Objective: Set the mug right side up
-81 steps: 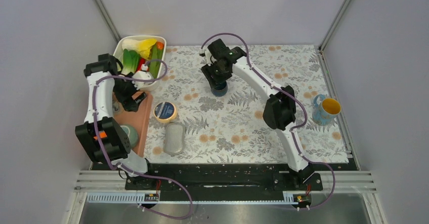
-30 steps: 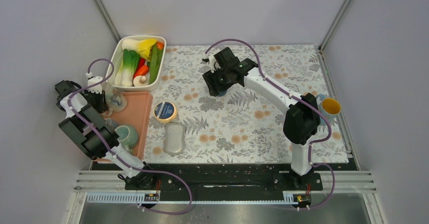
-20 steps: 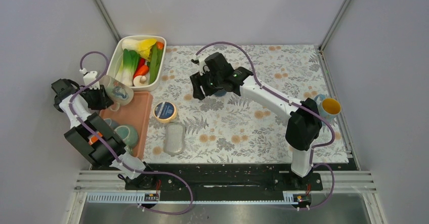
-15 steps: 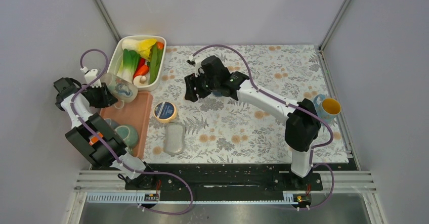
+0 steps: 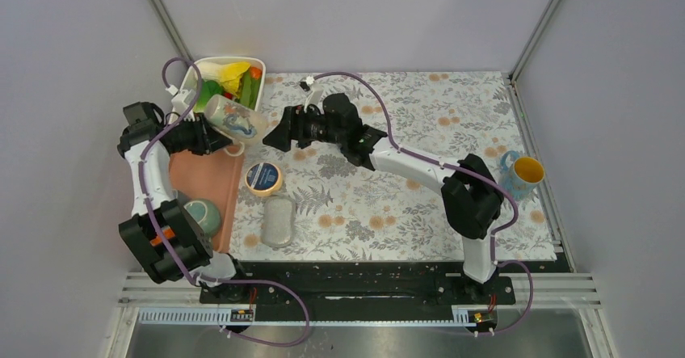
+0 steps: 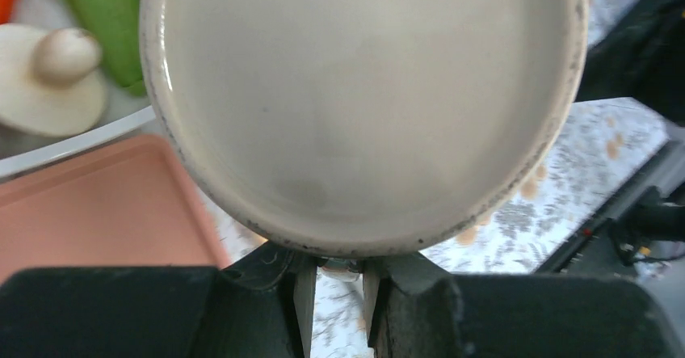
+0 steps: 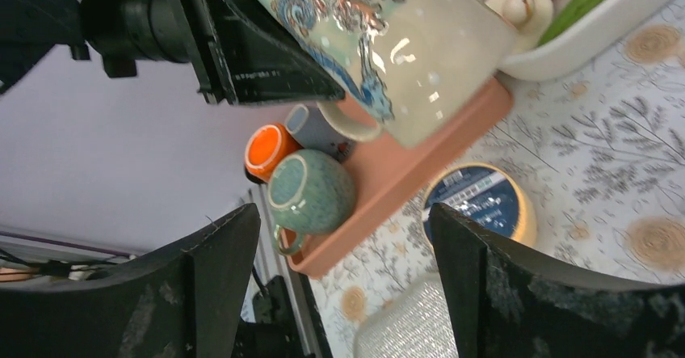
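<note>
Mug: the cream ceramic mug with a blue dragon pattern (image 5: 236,121) hangs on its side in the air. Its rim is pinched in the left claw (image 5: 208,132) and its base is turned toward the right claw (image 5: 273,136).
Left wrist view alone: it looks straight into the mug's pale inside. The rim wall sits between the two black fingers (image 6: 305,293), which stand narrow around it.
Right wrist view alone: it shows the mug's painted outside and the handle hanging downward. Below the left claw are an orange-lined cup (image 7: 269,149) and a small grey cup (image 7: 309,125), both hard to make out from above.
Top view alone: both arms show whole. A blue mug with a yellow inside (image 5: 519,174) stands far behind the right claw, at the right edge of the floral cloth (image 5: 388,204).
Around: a white tub of vegetables (image 5: 234,58) lies just beyond the left claw. Below that claw a salmon-pink tray (image 5: 214,184) carries a grey-green glazed mug (image 5: 202,212). A round tin with a blue lid (image 5: 263,178) and a silver mesh pouch (image 5: 279,221) lie on the near side of the right claw.
In the way: the mug fills the left wrist view and hides most of the table there.
Left arm: bent at the elbow and raised over the tray, with its claw pointing toward the right claw.
Right arm: stretched leftward across the cloth, with its fingers (image 7: 218,285) spread wide and nothing between them. The claw is near the mug's base but apart from it.
</note>
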Available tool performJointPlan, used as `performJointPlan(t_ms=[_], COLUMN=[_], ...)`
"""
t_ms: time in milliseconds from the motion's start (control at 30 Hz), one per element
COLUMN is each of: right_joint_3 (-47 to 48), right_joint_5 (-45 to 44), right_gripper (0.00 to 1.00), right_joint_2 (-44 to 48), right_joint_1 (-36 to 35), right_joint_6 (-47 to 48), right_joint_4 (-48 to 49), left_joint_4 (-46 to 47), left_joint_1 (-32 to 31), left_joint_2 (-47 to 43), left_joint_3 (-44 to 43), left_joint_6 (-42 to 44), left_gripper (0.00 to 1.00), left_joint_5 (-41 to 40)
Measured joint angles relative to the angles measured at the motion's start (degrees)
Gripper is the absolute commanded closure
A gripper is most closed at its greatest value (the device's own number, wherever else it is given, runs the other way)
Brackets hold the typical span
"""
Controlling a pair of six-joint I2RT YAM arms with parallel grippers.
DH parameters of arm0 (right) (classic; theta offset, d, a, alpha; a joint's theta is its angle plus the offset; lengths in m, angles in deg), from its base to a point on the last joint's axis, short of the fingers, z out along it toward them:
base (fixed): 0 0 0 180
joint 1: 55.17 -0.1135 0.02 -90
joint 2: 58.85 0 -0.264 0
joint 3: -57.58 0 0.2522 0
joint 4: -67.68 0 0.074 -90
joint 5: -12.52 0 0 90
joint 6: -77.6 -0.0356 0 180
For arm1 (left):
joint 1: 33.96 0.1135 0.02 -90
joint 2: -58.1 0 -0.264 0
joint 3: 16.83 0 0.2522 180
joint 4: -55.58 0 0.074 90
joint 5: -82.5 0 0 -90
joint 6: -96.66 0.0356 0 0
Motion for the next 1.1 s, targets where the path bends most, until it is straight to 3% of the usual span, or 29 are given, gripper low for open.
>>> performJointPlan(t_ms=[233, 500, 900, 1100], right_joint_3=[-0.5, -1.6, -12.5, -13.2], right_joint_5=[1.0, 4.0, -1.5, -2.1], right_gripper=[0.15, 0.17, 0.16, 0.16], right_joint_2=[-2.5, -2.6, 0.3, 0.2], right_joint_1=[0.1, 0.7, 1.0, 1.7], right_joint_6=[-7.8, -14.2, -14.5, -16.9], right_joint_4=[9.7, 17.6, 15.9, 18.9], left_joint_4=[-0.9, -0.5, 6.9, 8.9], left_joint_1=[-4.8, -6.8, -8.6, -10.5], left_joint_2=[-1.1, -3.3, -4.6, -6.9], left_joint_3=[0.0, 0.0, 0.9, 2.4], left_joint_6=[-5.6, -8.2, -15.7, -18.2], left_gripper=[1.0, 1.0, 1.0, 1.0], left_joint_5=[6.1, 7.6, 6.2, 7.1])
